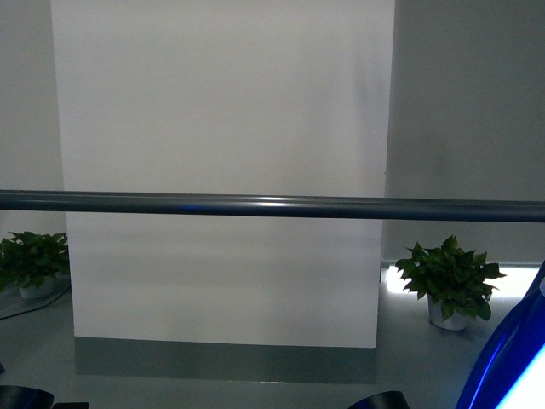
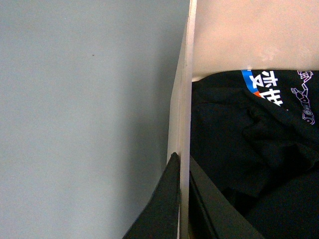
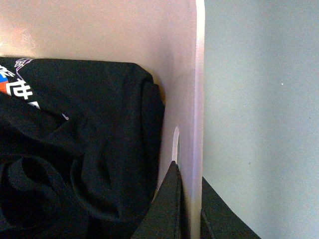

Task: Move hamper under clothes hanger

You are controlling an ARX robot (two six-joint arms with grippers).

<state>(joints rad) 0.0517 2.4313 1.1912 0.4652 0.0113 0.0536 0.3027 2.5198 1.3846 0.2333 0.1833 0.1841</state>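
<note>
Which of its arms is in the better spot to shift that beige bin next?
Neither wins. The left gripper straddles one wall of the hamper, and the right gripper straddles the opposite wall, one finger on each side. Moving it likely takes both together.

Front view level, facing white wall (image 1: 221, 128) past clothes hanger (image 1: 272, 206) bar; wrist views close, looking down opposite hamper (image 2: 183, 124) rims, sharing black garment (image 2: 239, 139).

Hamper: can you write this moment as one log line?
left end effector: clamped on hamper wall | right end effector: clamped on opposite wall | load: black printed shirt | clothes hanger bar: ahead
</note>
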